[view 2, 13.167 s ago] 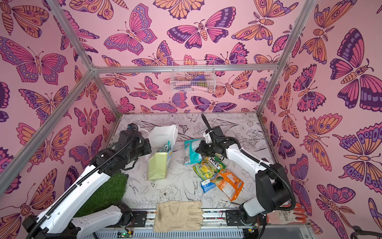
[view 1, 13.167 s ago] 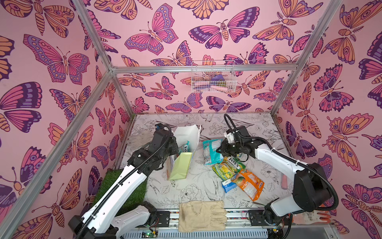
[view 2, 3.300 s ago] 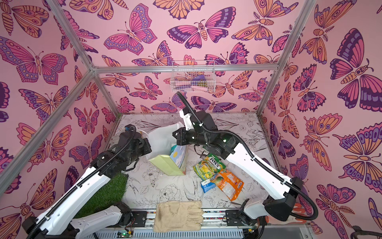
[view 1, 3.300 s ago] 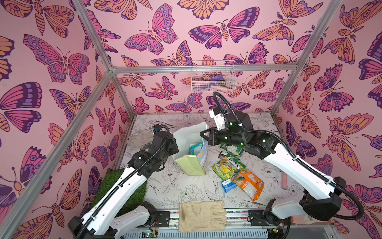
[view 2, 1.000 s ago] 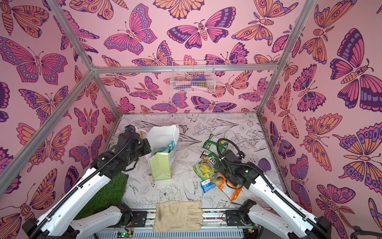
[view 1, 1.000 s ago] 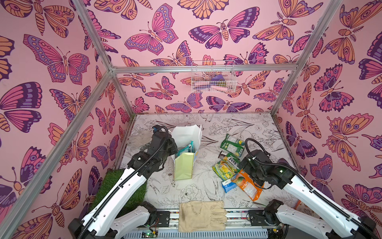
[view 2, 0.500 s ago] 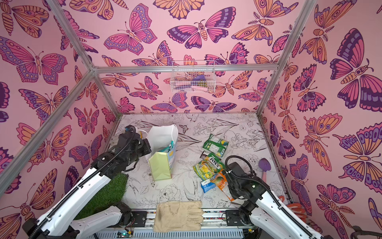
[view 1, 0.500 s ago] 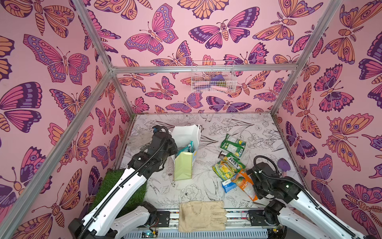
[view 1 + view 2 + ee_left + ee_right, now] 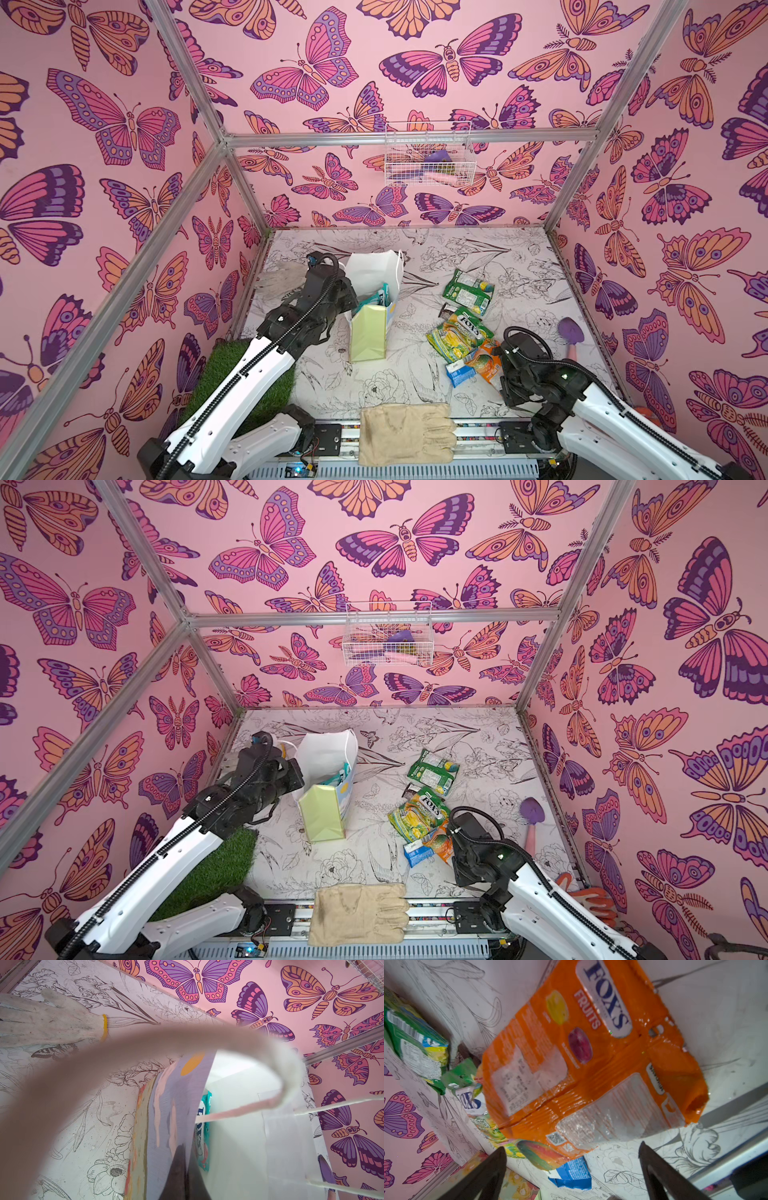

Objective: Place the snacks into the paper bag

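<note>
you find the paper bag (image 9: 368, 336) left of centre, two packets (image 9: 377, 296) in it. right of it lie the loose snacks (image 9: 459, 336), the rear packet (image 9: 468, 291) apart behind them. a glove (image 9: 405, 434) lies in front, a grass mat (image 9: 276, 390) front-left.

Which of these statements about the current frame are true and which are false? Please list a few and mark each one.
1. The paper bag stands upright with two teal packets inside. True.
2. The right gripper is shut on the orange packet. False: its jaws are open above the packet and hold nothing.
3. The left gripper is shut on the bag's wall. True.
4. The small blue packet lies inside the bag. False: it lies on the table, partly under the orange packet.
5. The green packet lies nearer the back wall than the orange packet. True.
</note>
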Motion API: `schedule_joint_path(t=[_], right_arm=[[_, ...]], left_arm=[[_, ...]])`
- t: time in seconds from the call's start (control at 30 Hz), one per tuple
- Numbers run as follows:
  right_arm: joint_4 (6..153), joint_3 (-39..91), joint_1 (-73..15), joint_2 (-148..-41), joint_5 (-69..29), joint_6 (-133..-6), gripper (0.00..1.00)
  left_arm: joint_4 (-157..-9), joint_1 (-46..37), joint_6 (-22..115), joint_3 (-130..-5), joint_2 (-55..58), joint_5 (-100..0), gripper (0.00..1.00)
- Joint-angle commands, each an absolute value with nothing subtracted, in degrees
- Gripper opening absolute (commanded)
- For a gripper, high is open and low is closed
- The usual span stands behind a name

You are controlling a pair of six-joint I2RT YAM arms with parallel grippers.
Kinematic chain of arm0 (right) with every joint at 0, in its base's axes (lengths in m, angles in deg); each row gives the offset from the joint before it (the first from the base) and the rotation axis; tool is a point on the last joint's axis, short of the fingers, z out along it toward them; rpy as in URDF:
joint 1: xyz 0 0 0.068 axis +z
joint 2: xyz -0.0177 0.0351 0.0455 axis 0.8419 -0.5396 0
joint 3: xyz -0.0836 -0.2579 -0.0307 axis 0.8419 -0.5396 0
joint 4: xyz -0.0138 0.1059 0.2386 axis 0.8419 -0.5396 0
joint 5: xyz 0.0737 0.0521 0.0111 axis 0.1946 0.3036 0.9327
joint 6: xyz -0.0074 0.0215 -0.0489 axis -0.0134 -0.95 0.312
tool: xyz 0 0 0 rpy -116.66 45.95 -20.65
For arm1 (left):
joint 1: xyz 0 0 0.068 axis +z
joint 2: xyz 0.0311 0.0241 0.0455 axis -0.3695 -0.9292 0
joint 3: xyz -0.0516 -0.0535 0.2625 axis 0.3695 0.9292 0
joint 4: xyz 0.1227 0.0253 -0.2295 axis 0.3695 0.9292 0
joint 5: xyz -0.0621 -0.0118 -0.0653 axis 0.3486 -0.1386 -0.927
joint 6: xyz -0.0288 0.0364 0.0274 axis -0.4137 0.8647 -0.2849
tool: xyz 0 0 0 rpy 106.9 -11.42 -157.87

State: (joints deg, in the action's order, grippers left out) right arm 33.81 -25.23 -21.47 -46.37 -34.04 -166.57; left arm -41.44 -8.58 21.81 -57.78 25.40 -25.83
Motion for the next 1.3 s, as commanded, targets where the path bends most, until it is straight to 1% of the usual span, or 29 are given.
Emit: schedule_joint_path(t=[0.0,0.33,0.6,0.77,0.83,0.93,1.1,1.17,1.2,1.23,1.27], right_arm=[[34.8,-25.0,-21.7,-45.9,-33.6,-170.6,0.99],[37.7,-30.4,-21.8,-41.0,-35.3,-176.4,0.99],[42.7,-32.0,-21.7,-45.1,-34.0,-177.1,1.0],[45.6,-33.1,-21.8,-47.0,-35.0,-177.5,0.93],[45.6,-33.2,-21.7,-47.1,-35.5,-177.4,0.89],[45.1,-33.2,-21.8,-47.0,-36.2,-177.2,0.8],[42.1,-32.9,-21.8,-45.2,-38.4,-176.7,0.51],[41.2,-32.9,-21.8,-44.5,-39.1,-176.6,0.42],[41.1,-33.0,-21.8,-44.3,-39.3,-176.5,0.38],[41.1,-33.2,-21.8,-44.1,-39.4,-176.5,0.38],[41.0,-33.3,-21.8,-43.8,-39.4,-176.5,0.34]], left_arm=[[-42.5,-8.1,21.2,-56.7,26.6,-25.5,0.0],[-42.7,-8.1,21.1,-56.8,26.2,-25.6,0.0],[-42.7,-8.1,20.8,-56.7,26.3,-25.8,0.0],[-42.5,-8.1,21.1,-56.8,26.8,-25.6,0.0],[-42.5,-8.1,21.1,-56.8,26.9,-25.5,0.0],[-42.5,-8.1,21.1,-56.7,26.9,-25.5,0.0],[-42.5,-8.1,21.0,-56.6,26.7,-25.6,0.0],[-42.6,-8.1,21.0,-56.7,26.7,-25.6,0.0],[-42.6,-8.1,20.9,-56.7,26.7,-25.6,0.0],[-42.6,-8.1,20.9,-56.7,26.6,-25.6,0.0],[-42.7,-8.1,20.8,-56.7,26.6,-25.6,0.0]])
